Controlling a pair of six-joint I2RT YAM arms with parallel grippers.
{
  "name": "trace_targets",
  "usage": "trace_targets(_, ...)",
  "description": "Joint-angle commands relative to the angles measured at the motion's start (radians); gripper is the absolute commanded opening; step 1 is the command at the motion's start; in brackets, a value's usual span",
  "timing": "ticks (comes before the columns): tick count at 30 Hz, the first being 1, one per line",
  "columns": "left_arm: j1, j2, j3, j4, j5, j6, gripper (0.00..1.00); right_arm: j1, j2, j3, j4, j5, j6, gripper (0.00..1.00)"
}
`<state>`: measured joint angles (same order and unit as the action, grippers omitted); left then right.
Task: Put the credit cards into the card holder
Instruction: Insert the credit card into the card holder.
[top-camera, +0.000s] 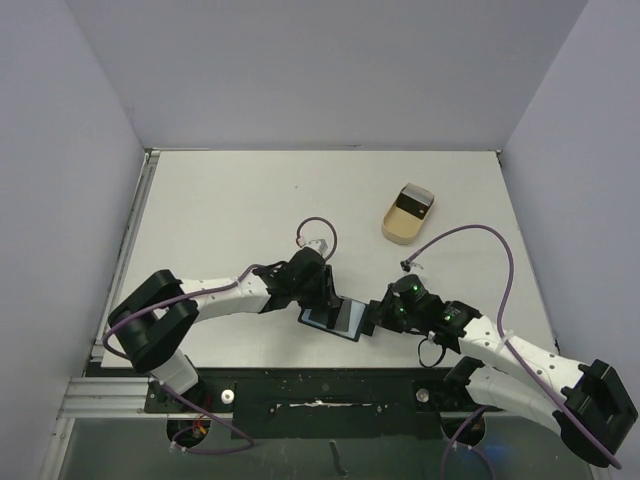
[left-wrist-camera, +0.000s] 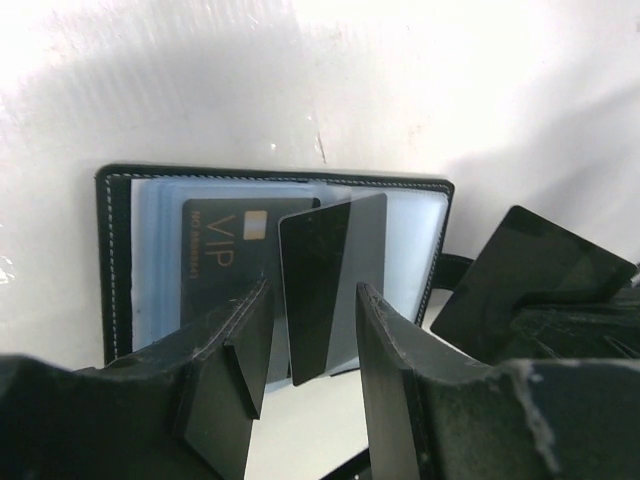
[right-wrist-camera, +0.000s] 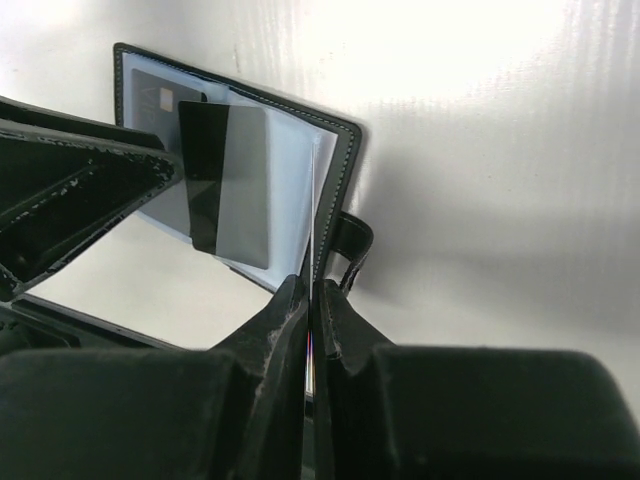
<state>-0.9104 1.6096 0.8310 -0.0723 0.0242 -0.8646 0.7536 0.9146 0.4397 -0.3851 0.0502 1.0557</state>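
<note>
A beige oval tray (top-camera: 396, 234) is seen toward the far right corner of the bench, well apart from both arms. A dark and grey item lies in it at its far end, and what that item is cannot be made out at this size. The card holder (top-camera: 335, 318) is laid open and flat close to the near edge of the bench, about midway along it, between the two grippers. It is a black bifold with pale stitching round its border, bluish-grey clear sleeves inside, and a short snap strap (right-wrist-camera: 350, 240) looping out from one side. A dark card printed "VIP" (left-wrist-camera: 215, 255), with a small gold chip, is held in one of its sleeves. A second plain dark card (left-wrist-camera: 325, 300) rests tilted over the sleeves, one corner overlapping the VIP card, with part of its length out past the holder's edge. How far it is tucked into a sleeve cannot be told. The left gripper (left-wrist-camera: 315, 295) is held over this card with its jaws spread apart, the card showing in the gap between them. The right gripper (right-wrist-camera: 311, 290) is pinched closed on a third dark card, which is seen edge-on beside the strap.
</note>
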Motion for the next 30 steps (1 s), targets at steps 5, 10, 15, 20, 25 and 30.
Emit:
trace_targets(5, 0.001, 0.058, 0.063, -0.005, -0.037, 0.030, 0.38, 0.005, 0.019, -0.008, -0.011, 0.068, 0.003, 0.00)
trace_targets(10, -0.001, 0.082, 0.066, 0.029, 0.003, 0.020, 0.38, 0.006, 0.042, -0.013, 0.000, 0.073, -0.003, 0.00)
trace_targets(15, -0.002, 0.077, 0.058, 0.076, 0.057, 0.007, 0.37, 0.004, 0.053, -0.016, 0.019, 0.074, -0.007, 0.00)
trace_targets(20, -0.004, 0.084, 0.042, 0.116, 0.094, -0.016, 0.36, 0.006, 0.061, -0.019, 0.033, 0.068, -0.006, 0.00)
trace_targets(25, -0.007, 0.081, 0.030, 0.164, 0.140, -0.041, 0.36, 0.006, 0.065, -0.029, 0.044, 0.068, -0.008, 0.00)
trace_targets(30, -0.007, 0.065, 0.030, 0.178, 0.158, -0.048, 0.36, 0.005, 0.070, -0.032, 0.055, 0.069, -0.009, 0.00)
